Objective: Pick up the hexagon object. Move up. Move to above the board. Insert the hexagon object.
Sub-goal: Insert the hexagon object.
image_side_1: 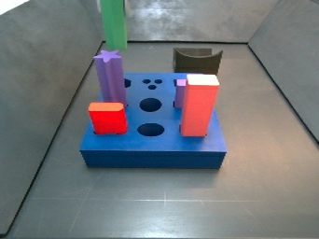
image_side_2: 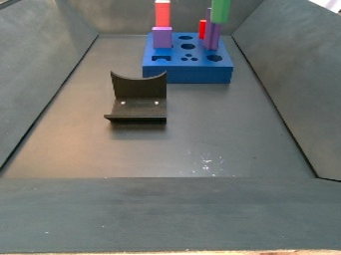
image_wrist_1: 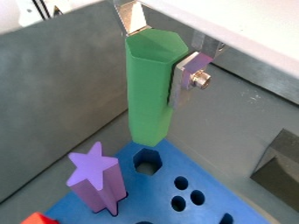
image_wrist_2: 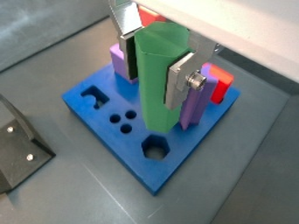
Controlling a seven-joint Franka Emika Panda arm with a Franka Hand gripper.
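My gripper (image_wrist_1: 158, 52) is shut on the hexagon object (image_wrist_1: 149, 87), a slim green post held upright between the silver fingers (image_wrist_2: 181, 80). It hangs above the blue board (image_wrist_1: 193, 171), with its lower end just over the hexagonal hole (image_wrist_1: 145, 162). Both wrist views show this; the gripper (image_wrist_2: 156, 66) holds the post (image_wrist_2: 158, 96) above the board (image_wrist_2: 100, 105) and the hole (image_wrist_2: 155, 147). In the side views only the post (image_side_1: 114, 23) (image_side_2: 220, 10) shows over the board (image_side_1: 156, 145) (image_side_2: 186, 68); the gripper is out of frame.
A purple star-topped post (image_side_1: 108, 79), a short red block (image_side_1: 106, 118), a tall red block (image_side_1: 200, 105) and a small purple post (image_side_1: 182, 91) stand in the board. The dark fixture (image_side_1: 196, 61) (image_side_2: 136, 97) stands on the floor beside it. Grey walls enclose the floor.
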